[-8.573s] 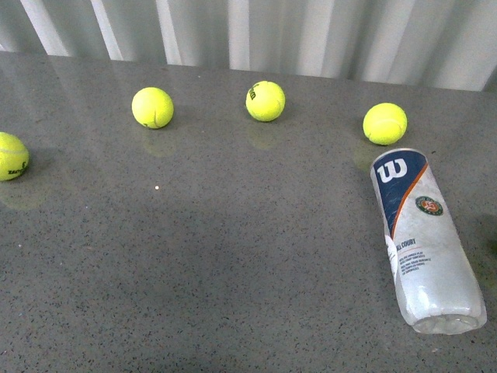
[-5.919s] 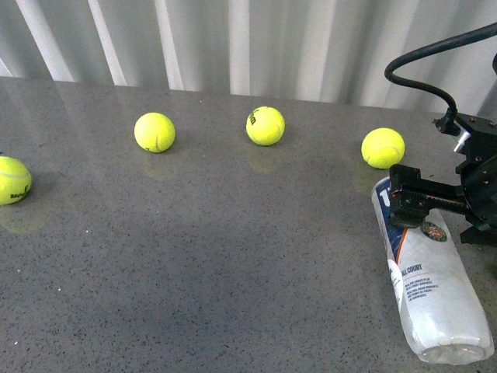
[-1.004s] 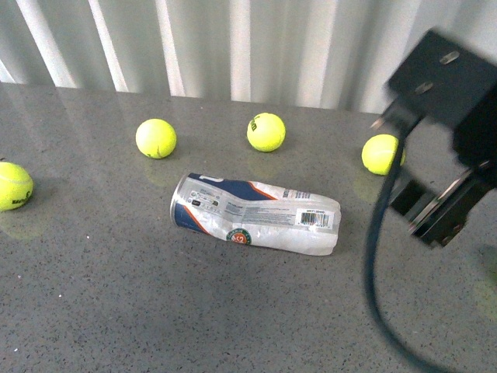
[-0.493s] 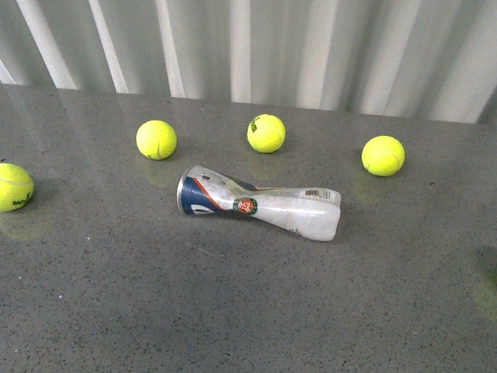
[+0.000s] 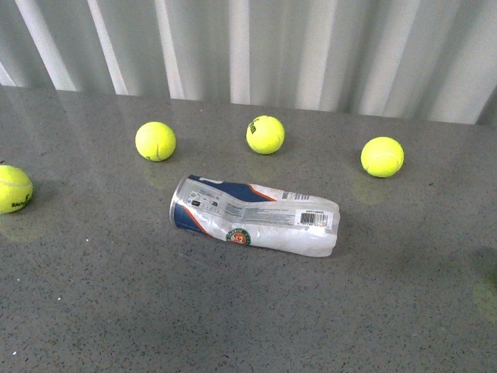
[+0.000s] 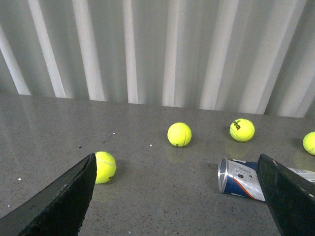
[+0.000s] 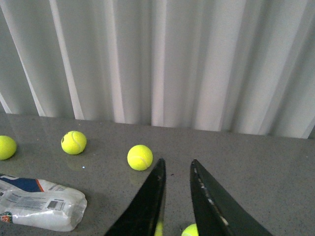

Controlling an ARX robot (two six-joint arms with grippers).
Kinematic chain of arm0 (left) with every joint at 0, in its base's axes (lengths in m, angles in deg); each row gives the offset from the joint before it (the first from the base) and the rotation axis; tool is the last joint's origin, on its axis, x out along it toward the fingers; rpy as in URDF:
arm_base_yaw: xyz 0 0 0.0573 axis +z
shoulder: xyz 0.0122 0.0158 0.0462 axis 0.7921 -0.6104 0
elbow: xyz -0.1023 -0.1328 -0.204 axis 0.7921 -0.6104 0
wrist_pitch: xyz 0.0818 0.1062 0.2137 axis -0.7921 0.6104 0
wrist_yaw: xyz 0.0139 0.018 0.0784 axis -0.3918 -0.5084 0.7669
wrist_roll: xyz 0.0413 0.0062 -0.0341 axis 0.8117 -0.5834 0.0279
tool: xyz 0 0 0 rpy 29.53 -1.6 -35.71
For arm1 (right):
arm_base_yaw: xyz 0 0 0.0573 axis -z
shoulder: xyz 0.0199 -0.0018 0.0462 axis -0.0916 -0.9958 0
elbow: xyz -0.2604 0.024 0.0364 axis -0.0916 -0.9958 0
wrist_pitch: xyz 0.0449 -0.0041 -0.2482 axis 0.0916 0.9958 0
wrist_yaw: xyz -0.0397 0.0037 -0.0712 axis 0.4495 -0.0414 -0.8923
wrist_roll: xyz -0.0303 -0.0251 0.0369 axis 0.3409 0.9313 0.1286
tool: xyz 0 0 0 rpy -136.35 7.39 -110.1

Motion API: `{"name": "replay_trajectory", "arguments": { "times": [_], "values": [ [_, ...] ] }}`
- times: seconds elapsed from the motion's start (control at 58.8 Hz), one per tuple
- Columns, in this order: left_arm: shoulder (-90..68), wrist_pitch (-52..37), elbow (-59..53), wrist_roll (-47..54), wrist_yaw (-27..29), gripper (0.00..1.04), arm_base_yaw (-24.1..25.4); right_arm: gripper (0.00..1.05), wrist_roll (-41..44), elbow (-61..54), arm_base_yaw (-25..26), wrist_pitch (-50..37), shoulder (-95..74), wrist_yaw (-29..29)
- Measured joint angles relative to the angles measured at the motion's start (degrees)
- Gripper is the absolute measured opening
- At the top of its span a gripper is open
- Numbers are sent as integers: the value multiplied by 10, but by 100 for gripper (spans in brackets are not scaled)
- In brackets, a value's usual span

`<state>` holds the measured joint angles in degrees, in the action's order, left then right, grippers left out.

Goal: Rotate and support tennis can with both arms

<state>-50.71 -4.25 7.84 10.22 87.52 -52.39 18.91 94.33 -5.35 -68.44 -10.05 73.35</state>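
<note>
The tennis can (image 5: 255, 215) lies on its side in the middle of the grey table, silver rim to the left, dented clear end to the right. Neither arm shows in the front view. In the left wrist view the can (image 6: 241, 179) lies ahead, rim facing the camera, partly behind one finger; my left gripper (image 6: 178, 169) is open wide and empty, well back from it. In the right wrist view the can's clear end (image 7: 42, 209) lies off to one side; my right gripper (image 7: 177, 166) is partly open, empty, and apart from the can.
Several yellow-green tennis balls lie on the table: one at the left edge (image 5: 13, 189), three in a row behind the can (image 5: 155, 141), (image 5: 265, 134), (image 5: 382, 156). Another ball (image 7: 190, 229) lies just under my right gripper. A white corrugated wall (image 5: 248, 47) closes the back.
The can, earlier lying lengthwise at the right, now lies crosswise in the middle. The right arm left the front view. In the last half second the can rolled, showing different label.
</note>
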Motion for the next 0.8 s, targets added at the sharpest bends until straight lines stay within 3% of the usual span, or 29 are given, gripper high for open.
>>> {"name": "replay_trajectory", "arguments": {
  "times": [0.068, 0.493, 0.578, 0.799],
  "values": [
    [0, 0, 0, 0, 0, 98, 0, 3, -2, -9, 0, 0, 12, 0],
    [0, 0, 0, 0, 0, 98, 0, 3, -4, -52, 0, 10, 67, 0],
    [0, 0, 0, 0, 0, 98, 0, 3, -4, -57, 0, 79, 123, 0],
    [0, 0, 0, 0, 0, 98, 0, 3, -5, -71, 0, 88, 166, 0]
  ]
}}
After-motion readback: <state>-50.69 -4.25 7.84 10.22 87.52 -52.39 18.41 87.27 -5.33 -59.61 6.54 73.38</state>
